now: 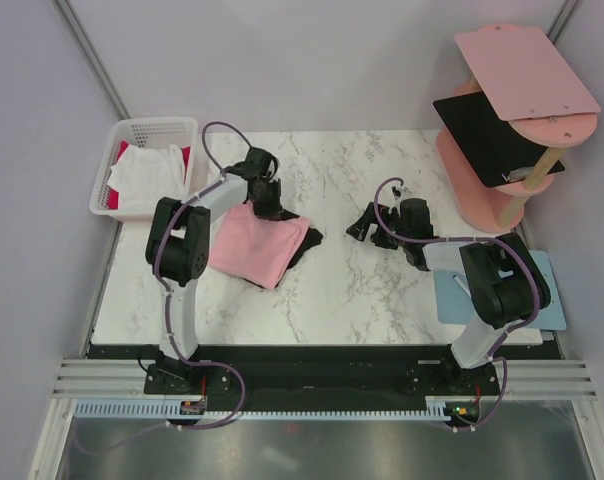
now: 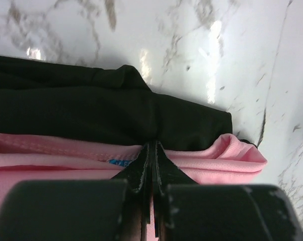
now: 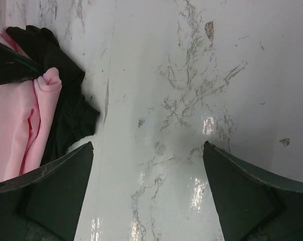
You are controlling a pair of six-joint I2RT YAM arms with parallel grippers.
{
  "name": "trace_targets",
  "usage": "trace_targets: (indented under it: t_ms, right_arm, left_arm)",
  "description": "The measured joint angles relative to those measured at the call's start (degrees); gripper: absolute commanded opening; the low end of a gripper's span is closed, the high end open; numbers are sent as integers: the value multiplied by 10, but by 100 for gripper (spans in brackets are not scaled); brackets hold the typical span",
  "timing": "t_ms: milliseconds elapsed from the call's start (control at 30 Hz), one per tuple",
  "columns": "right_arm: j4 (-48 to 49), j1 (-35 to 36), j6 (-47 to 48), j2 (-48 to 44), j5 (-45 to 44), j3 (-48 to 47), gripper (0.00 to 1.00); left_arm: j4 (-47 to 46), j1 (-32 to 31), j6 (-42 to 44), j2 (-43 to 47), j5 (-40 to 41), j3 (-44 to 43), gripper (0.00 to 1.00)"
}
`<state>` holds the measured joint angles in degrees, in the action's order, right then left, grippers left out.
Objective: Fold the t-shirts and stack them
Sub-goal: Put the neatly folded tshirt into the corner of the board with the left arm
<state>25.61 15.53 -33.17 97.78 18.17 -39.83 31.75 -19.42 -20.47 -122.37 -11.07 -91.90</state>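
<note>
The folded light pink cloth t-shirt (image 1: 257, 245) lies on the black cloth t-shirt (image 1: 306, 241) on the left half of the white marble tabletop (image 1: 382, 290). The left tool (image 1: 266, 192) sits at their far edge with its fingers pressed together, tips where pink meets black; whether cloth is pinched cannot be told. The right tool (image 1: 375, 228) hangs over bare marble to the right of both shirts, fingers spread wide and holding nothing, while a white cloth t-shirt (image 1: 147, 178) and a red cloth t-shirt (image 1: 187, 155) lie in the white plastic mesh basket (image 1: 132, 128) at the far left.
</note>
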Motion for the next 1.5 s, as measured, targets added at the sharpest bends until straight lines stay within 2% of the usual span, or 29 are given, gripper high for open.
trace_targets:
  t_ms: [133,333,533,633,767,867,1000,1233,1500]
  right_arm:
    - [-5,0,0,-2,0,0,98]
    - [-5,0,0,-2,0,0,98]
    - [-3,0,-1,-2,1,1,98]
    - [3,0,-1,-2,1,4,98]
    - [6,0,-1,-2,1,6,98]
    - [8,0,-1,-4,0,8,98]
    - [-7,0,-1,-16,-2,13,98]
    - [-99,0,24,-84,-42,17,98]
    - [-181,0,64,-160,-104,-3,98]
  left_arm:
    - [-5,19,-6,52,0,76,2]
    - [23,89,-19,150,21,200,2]
    - [61,129,-19,217,36,228,2]
    - [65,104,-19,261,38,215,2]
    - [60,30,-19,297,40,170,2]
    - [45,-28,-20,298,39,153,2]
    - [40,-81,-29,270,50,172,2]
    - [46,-107,-51,230,80,261,2]
    - [43,-107,-60,216,92,284,2]
